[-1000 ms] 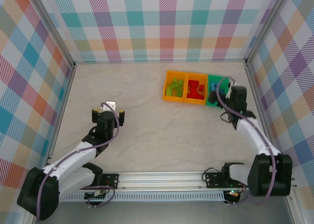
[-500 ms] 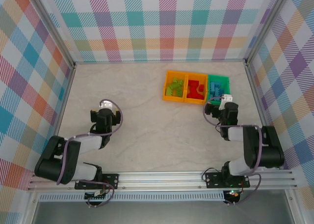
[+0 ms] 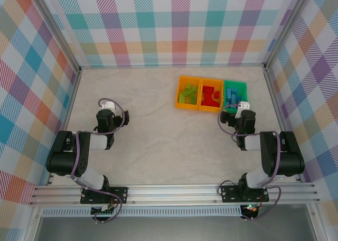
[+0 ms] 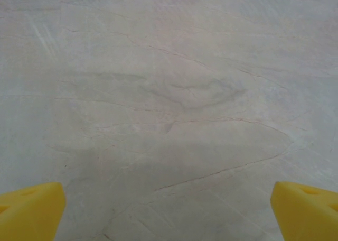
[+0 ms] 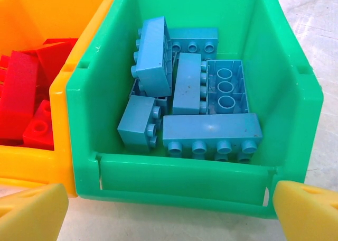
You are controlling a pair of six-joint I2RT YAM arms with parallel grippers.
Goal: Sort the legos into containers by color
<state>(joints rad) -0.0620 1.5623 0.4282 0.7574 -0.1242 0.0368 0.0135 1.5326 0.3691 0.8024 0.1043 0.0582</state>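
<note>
Three joined bins stand at the back right. The left orange bin (image 3: 178, 93) holds lime green legos (image 3: 187, 94), the middle orange bin (image 3: 210, 110) holds red legos (image 3: 211, 95), and the green bin (image 3: 235, 83) holds blue legos (image 3: 232, 95). My right gripper (image 3: 242, 108) sits just in front of the green bin and is open, holding nothing. In the right wrist view the green bin (image 5: 185, 180) with several blue legos (image 5: 211, 130) lies just ahead of that gripper (image 5: 169, 220), with red legos (image 5: 24, 93) to the left. My left gripper (image 3: 106, 105) is open over bare table (image 4: 169, 119).
Checkered walls enclose the marble-patterned table (image 3: 153, 130) on three sides. Both arms are folded back near their bases, by the rail (image 3: 174, 191) along the near edge. The yellow fingertips (image 4: 31, 212) of the left gripper stand wide apart.
Both arms have lowered their grippers toward the table. The right gripper has come down just in front of the green bin. The left gripper has come down over bare table.
</note>
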